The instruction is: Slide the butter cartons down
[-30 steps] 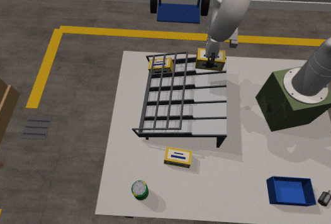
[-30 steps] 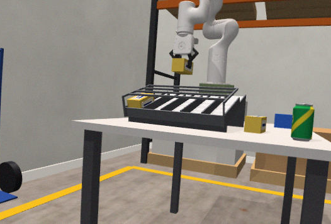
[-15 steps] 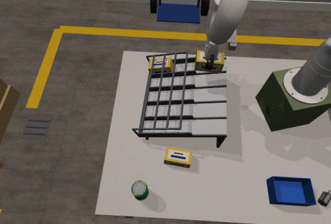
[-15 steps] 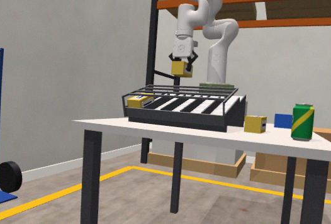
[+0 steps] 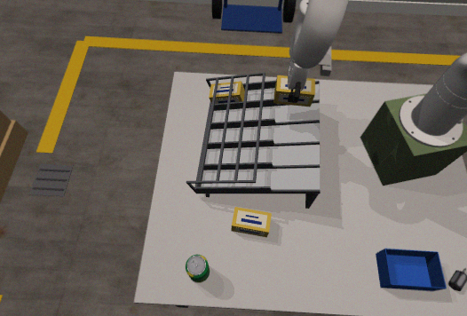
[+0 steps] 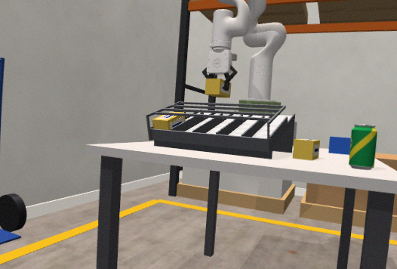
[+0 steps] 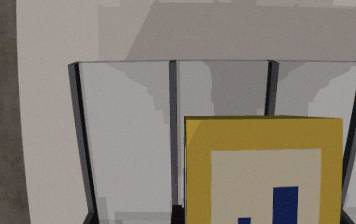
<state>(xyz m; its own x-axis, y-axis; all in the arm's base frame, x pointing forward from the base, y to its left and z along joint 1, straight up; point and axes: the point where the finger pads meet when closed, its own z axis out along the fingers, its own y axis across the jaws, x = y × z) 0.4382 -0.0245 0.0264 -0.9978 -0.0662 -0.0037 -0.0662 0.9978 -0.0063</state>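
My gripper [image 5: 296, 93] [image 6: 219, 85] is shut on a yellow butter carton [image 5: 281, 98] [image 6: 212, 87] [image 7: 265, 170]. The carton is level and hangs above the upper ends of the lanes, on the wall side of the shelf [image 5: 294, 178] [image 6: 210, 143] [image 7: 125, 130]; I cannot tell exactly over which lane. A second carton [image 5: 226, 90] [image 6: 161, 123] lies under the bars at the bottom stop of the lane farthest from the can. A third carton [image 5: 251, 220] [image 6: 305, 149] lies on the table beside the shelf. The fingertips just show at the bottom edge of the wrist view.
Dark bars cross above the lower half of the lanes. A green can [image 5: 197, 267] [image 6: 362, 146] stands near the table's edge. A blue bin [image 5: 409, 270] [image 6: 339, 145] and a small dark object [image 5: 458, 280] are on the table. The arm's green base [image 5: 381, 155] stands behind the shelf's upper end.
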